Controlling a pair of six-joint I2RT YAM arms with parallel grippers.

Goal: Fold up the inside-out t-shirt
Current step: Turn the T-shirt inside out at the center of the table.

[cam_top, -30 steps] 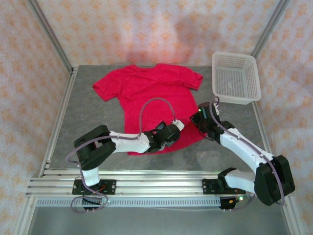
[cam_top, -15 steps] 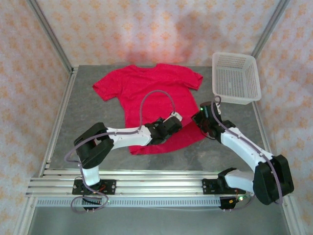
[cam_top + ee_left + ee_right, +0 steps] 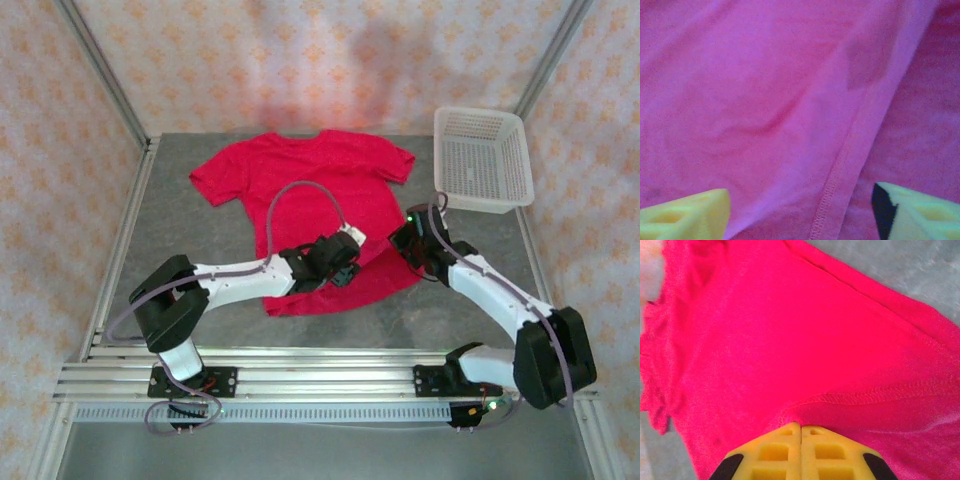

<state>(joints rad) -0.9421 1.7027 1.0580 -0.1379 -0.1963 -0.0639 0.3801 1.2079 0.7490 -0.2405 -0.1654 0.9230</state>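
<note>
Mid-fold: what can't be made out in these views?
- Top view: t-shirt, lower part covered by left arm and right arm.
- Right wrist view: right gripper, whether its shut jaws pinch fabric; contact hidden behind them.
- Left wrist view: left gripper, fingers cut off by bottom edge.

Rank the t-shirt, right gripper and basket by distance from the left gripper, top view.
1. t-shirt: directly under the left gripper, between its open fingers.
2. right gripper: just to the right, at the shirt's right edge.
3. basket: far right corner of the table, off the shirt.
</note>
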